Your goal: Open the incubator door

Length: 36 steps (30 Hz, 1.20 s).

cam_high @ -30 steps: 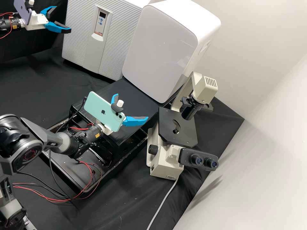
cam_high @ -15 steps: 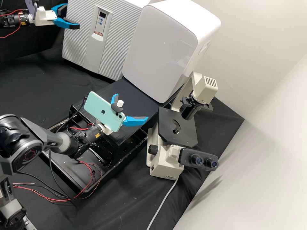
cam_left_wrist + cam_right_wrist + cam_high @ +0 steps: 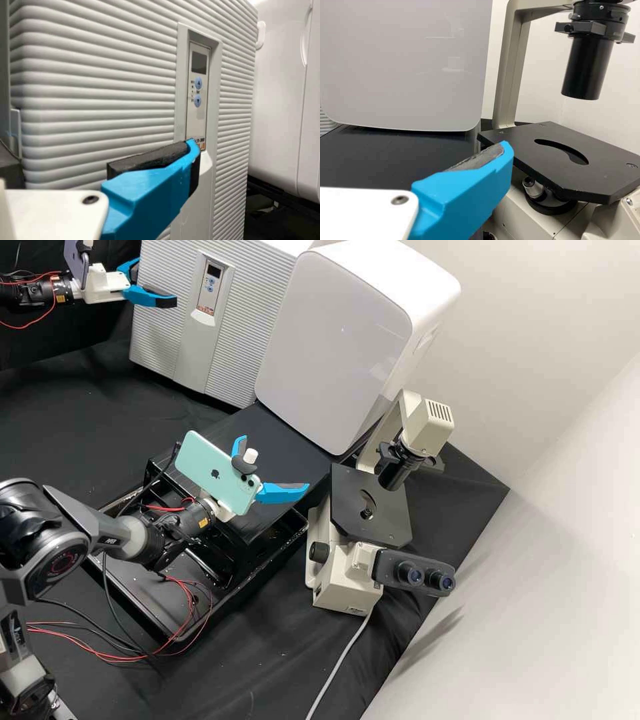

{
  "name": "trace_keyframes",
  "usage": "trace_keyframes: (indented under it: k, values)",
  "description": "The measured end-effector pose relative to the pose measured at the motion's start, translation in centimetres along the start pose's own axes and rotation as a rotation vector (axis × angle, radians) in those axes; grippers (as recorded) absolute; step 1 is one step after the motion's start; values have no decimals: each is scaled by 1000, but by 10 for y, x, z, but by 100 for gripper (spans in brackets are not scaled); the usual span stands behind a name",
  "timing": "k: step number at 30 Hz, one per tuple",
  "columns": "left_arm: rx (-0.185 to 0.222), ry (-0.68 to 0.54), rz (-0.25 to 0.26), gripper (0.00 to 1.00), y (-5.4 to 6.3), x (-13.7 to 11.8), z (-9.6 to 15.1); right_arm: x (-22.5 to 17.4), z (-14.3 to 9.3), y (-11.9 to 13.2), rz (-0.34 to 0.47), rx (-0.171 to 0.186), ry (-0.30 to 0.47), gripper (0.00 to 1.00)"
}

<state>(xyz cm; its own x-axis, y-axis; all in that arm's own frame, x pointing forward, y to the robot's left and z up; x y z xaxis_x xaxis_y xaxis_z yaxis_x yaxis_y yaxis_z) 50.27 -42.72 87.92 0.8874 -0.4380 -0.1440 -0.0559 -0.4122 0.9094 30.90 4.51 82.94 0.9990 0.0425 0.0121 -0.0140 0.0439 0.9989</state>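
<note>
Called for easing the left end effector [image 3: 155,283], spread wide, slowly round the edge of the incubator door [image 3: 95,90] just ahead

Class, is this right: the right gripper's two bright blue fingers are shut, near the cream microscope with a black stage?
Not shut: the high view shows the right gripper with its bright blue fingers spread open, near the cream microscope with the black stage.
</note>
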Motion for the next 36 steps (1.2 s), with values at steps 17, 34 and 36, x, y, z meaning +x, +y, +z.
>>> trace_keyframes:
  k: [17,34,36]
  values:
    - [-58,33,-49,100,-7,-24,27,0,0,0,0,0,0,100]
    - [-34,53,-67,0,-4,-28,35,0,0,0,3,0,3,100]
    - [-33,51,-68,0,-4,-27,36,0,0,0,3,0,3,100]
